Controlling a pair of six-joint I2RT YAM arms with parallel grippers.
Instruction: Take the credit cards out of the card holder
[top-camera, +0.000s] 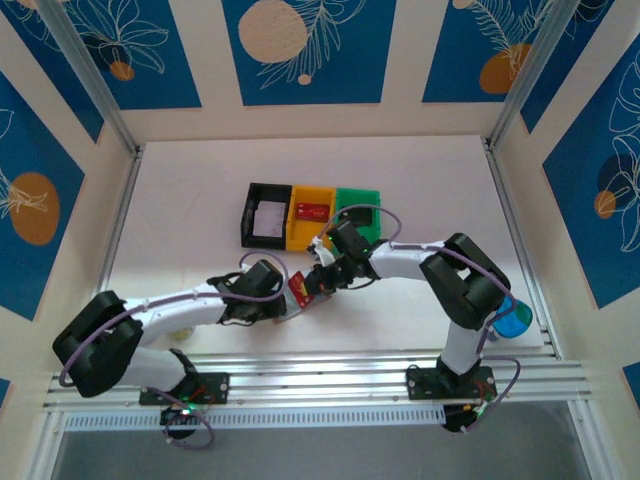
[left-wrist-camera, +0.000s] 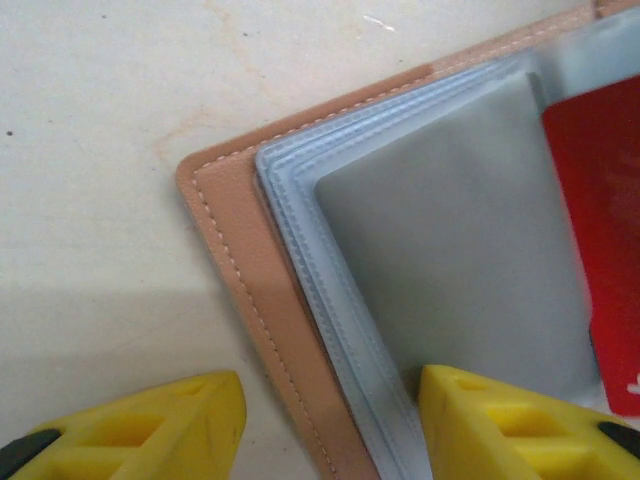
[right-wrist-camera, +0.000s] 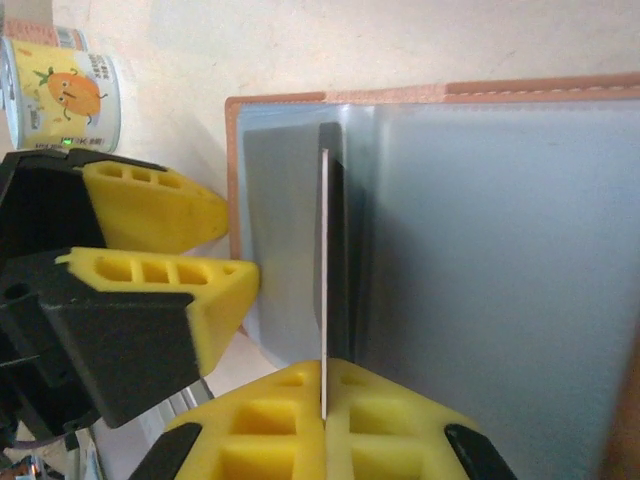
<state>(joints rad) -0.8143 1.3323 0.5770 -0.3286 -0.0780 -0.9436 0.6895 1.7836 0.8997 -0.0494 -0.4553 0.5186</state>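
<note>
listing, largest item first:

- counter (top-camera: 180, 200): pale and flat, walled by blue panels with a leaf pattern.
- left arm (top-camera: 170, 310) and right arm (top-camera: 420, 260): both reach inward and meet near the front middle of the counter.
- three bins in a row at mid-counter, touching side by side: black bin (top-camera: 268, 188) with a white card inside, yellow bin (top-camera: 312, 192) with a red card inside, green bin (top-camera: 358, 193) with a dark flat item inside.
- card holder (left-wrist-camera: 250, 300): tan cover with pale stitching and grey-blue clear pockets. it lies open and flat on the counter, in front of the bins and between the two claws.
- left claw (left-wrist-camera: 330, 385): released, yellow fingers parted and straddling one side edge of the card holder. one finger (left-wrist-camera: 520, 420) sits over the pocket page, the other is on the bare counter just beside the cover. nothing is clamped between them.
- right claw (right-wrist-camera: 323, 385): clenched over the open card holder, its yellow fingertips pressed together on a card.
- card (left-wrist-camera: 600, 230): red, over the far pocket page in the left wrist view. in the right wrist view it is seen edge-on, a thin line running up from the pinched fingertips across the pockets.
- tin (right-wrist-camera: 60, 80): small, with an orange fruit cartoon on the label. it stands on the counter beyond the left claw, well apart from the card holder.
</note>
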